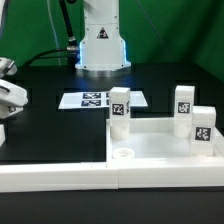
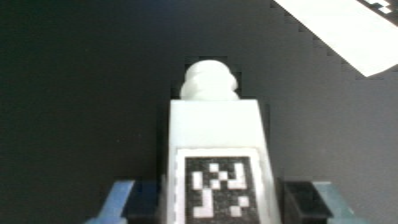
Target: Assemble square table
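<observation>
The biggest thing is the square table top [image 1: 160, 150], a white tray with a raised rim, lying at the front of the black table [image 1: 50, 125]. Behind it lies the flat marker board [image 1: 98, 100]. In the exterior view, 3 short white legs stand up on the top: 1 leg [image 1: 120, 106] toward that view's left, and 2 more [image 1: 185, 99] [image 1: 203, 125] toward its right. I cannot tell if any of them is screwed in. 1 round socket [image 1: 122, 154] at the front looks empty. The wrist view shows leg number 4 [image 2: 217, 130], which seems to lie flat on the black table. The claw [image 2: 217, 200] has 1 finger [image 2: 125, 200] on each side of this leg, near its tag. They pinch it now. I think the job is well along: this leg has to be lifted, and then twisted into the empty socket.
</observation>
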